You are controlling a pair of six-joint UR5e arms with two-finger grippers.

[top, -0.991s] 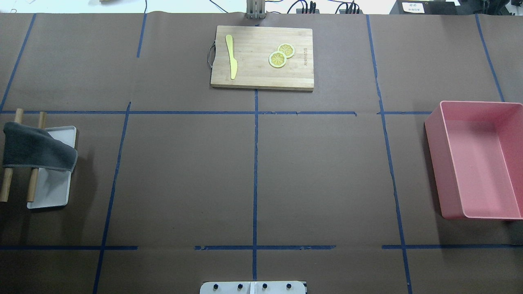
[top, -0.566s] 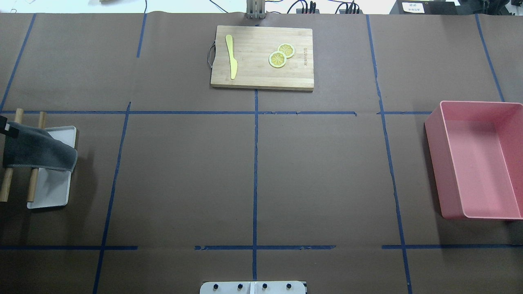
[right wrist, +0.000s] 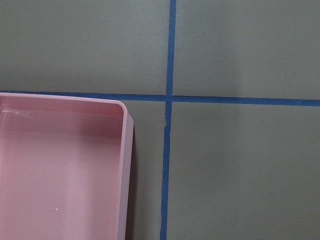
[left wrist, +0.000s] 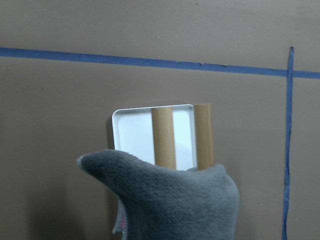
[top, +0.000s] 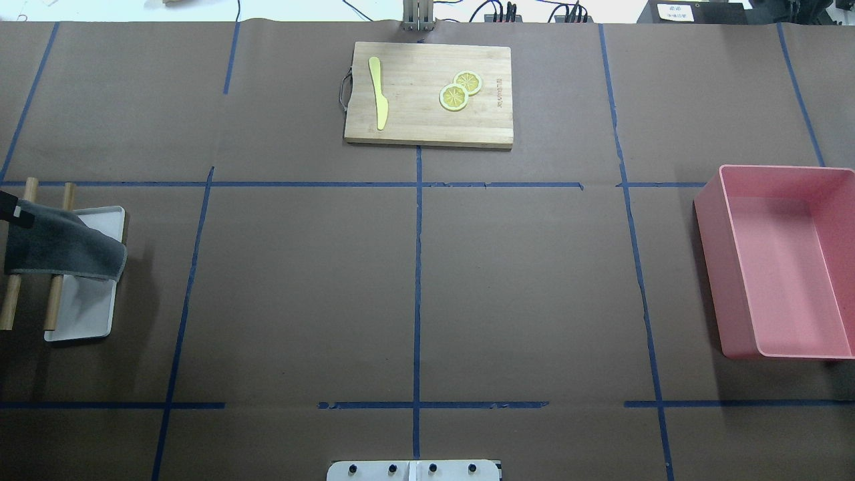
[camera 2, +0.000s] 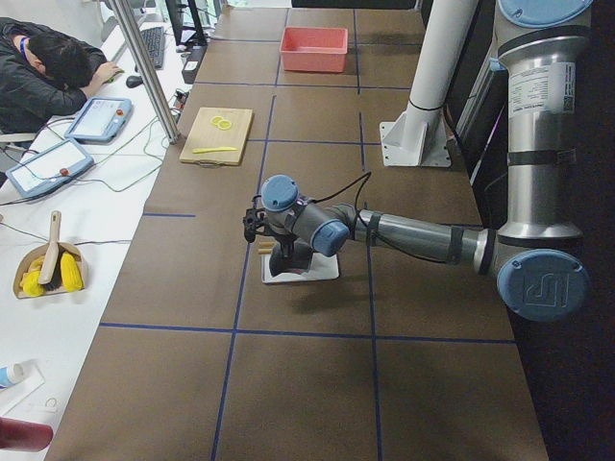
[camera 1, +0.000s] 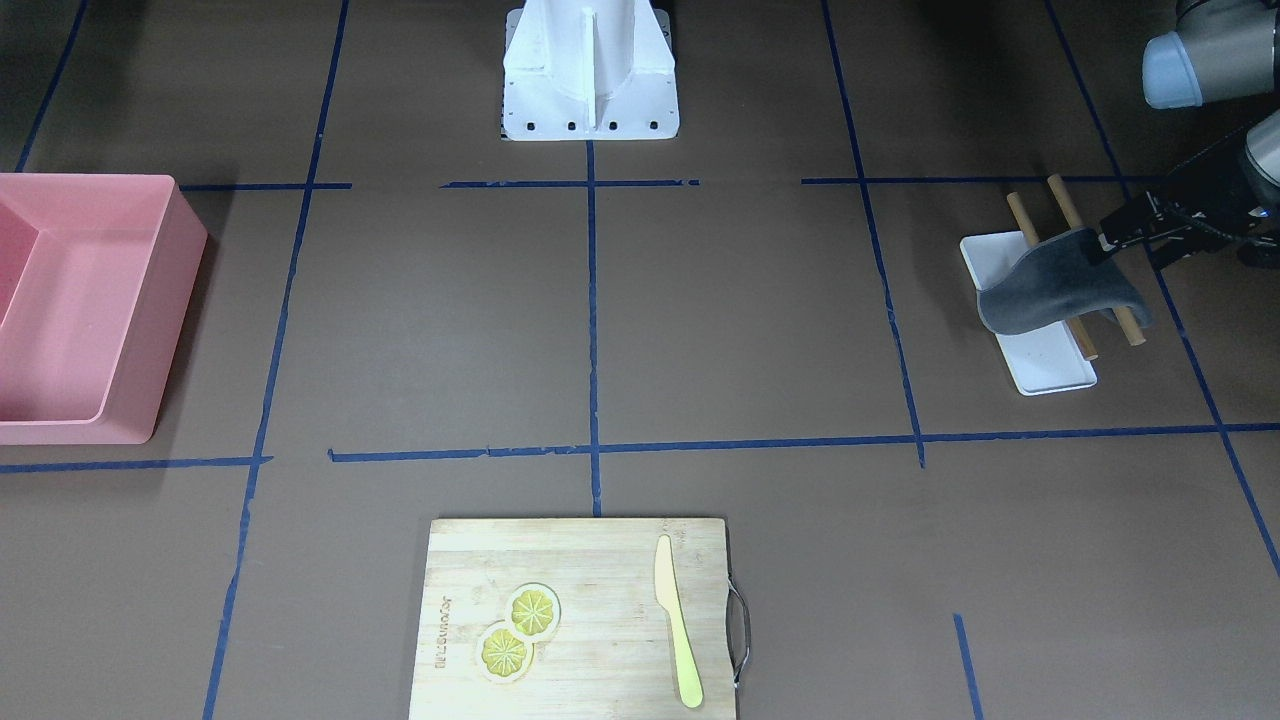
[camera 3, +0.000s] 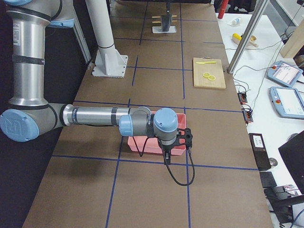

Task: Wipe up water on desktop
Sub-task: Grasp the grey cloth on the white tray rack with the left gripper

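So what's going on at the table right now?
The left tool is at the edge of the grey cloth, which is draped over two wooden rods above the white tray. I cannot tell whether it has closed on the cloth. The right tool hangs over a corner of the pink bin. No water shows on the desktop, and wiping has not begun.

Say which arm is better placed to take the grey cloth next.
Left. Its hand is at a corner of the grey cloth on the wooden rods; the right arm hangs by the pink bin at the opposite end.
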